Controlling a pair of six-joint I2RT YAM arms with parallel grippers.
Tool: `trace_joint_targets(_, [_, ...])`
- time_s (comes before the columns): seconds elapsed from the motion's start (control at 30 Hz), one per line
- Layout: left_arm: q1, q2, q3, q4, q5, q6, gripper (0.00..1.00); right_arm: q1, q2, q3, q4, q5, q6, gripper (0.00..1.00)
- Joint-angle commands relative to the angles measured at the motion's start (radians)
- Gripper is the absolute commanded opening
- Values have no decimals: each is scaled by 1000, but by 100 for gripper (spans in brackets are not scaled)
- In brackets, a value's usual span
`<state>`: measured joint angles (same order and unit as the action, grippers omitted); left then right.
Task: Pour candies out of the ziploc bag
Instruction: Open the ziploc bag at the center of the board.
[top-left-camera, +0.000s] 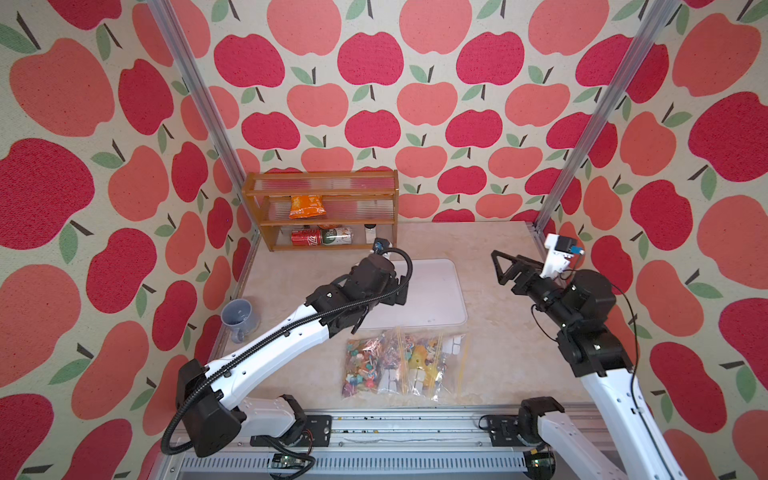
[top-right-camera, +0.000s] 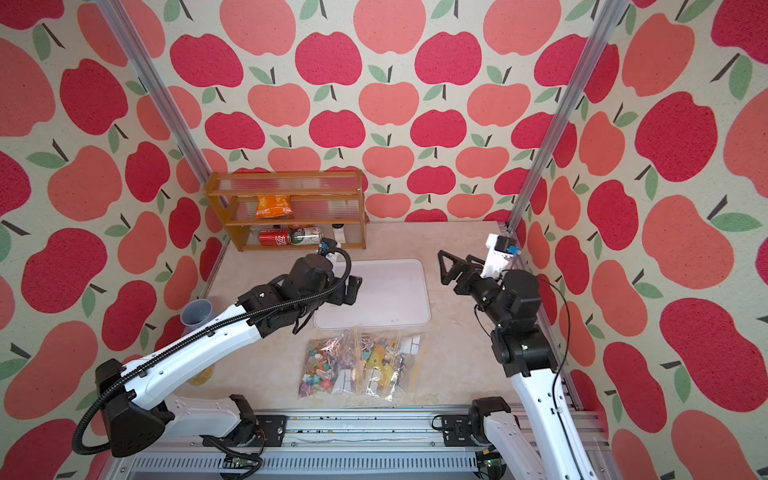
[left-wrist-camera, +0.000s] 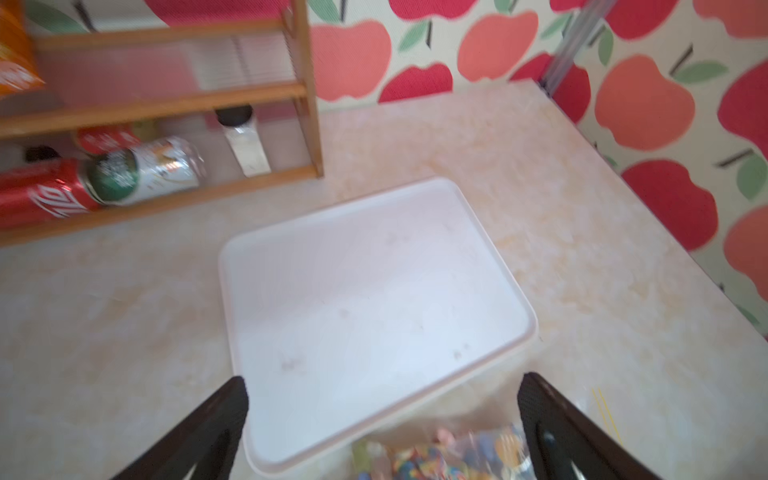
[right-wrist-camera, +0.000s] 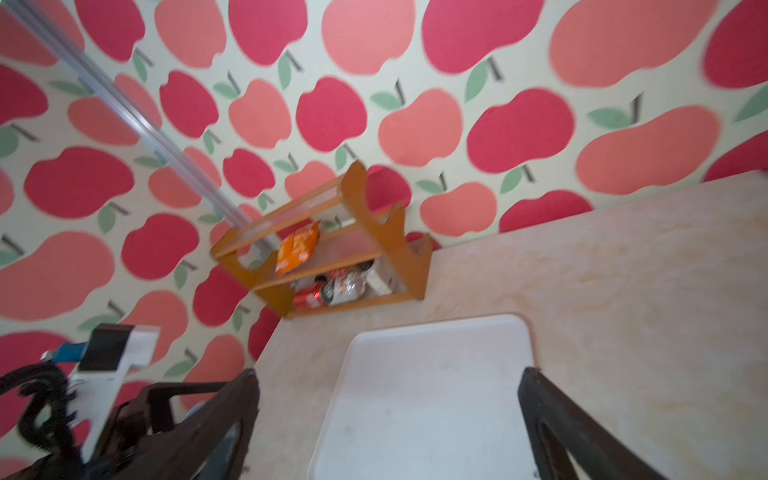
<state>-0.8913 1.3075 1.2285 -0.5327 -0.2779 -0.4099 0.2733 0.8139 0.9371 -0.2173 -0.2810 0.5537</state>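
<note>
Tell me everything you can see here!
table: one, beige, under everything
ziploc bags: several, clear, front of table, beside tray
candies: many, multicoloured, inside the bags
tray: one, white, mid-table
rack: one, wooden, back left
snack packet: one, orange, rack's middle shelf
red can: one, lying on bottom shelf
green-and-white can: one, lying beside the red can
bottle: one, black-capped, bottom shelf
mug: one, grey, table's left edge
left tool: one, black, open, above tray's near edge
right tool: one, black, open, raised right of tray
</note>
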Motion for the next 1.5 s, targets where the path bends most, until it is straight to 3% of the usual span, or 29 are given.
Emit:
trace_joint_targets(0.0, [-66,4,-28,-240,35,-241,91,137,51,40,-423,-161,-129,99])
trace_joint_targets(0.07, [-134,-6,-59,-266,19,-331,88,214,8,1,-461,-106,-148,99])
trace_joint_targets(0.17, [-197,-23,-102,-295,7,-437,84,262,-38,-88,-461,-122,-136,99])
trace_joint_targets(0.3, [-220,-53,-148,-297,32,-490,81,290,-45,-187,-447,-140,-126,95])
trace_joint_targets(0.57, [-221,-138,-302,-120,131,-563,58,415,27,-270,-326,-146,-101,85])
trace_joint_targets(0.7, [-223,-143,-323,-77,143,-573,55,496,81,-298,-207,-115,-66,80])
trace_joint_targets(0.83, [-225,-117,-312,-78,145,-556,53,548,174,-312,-89,-113,-37,67])
trace_joint_targets(0.93, [-225,-85,-308,-65,163,-549,51,561,246,-315,-20,-130,-20,56])
trace_joint_targets(1.27, [-225,-29,-314,-19,176,-547,46,591,394,-315,168,-134,45,37])
trace_joint_targets(1.47, [-225,-13,-326,-7,196,-553,43,611,434,-332,226,-154,69,35])
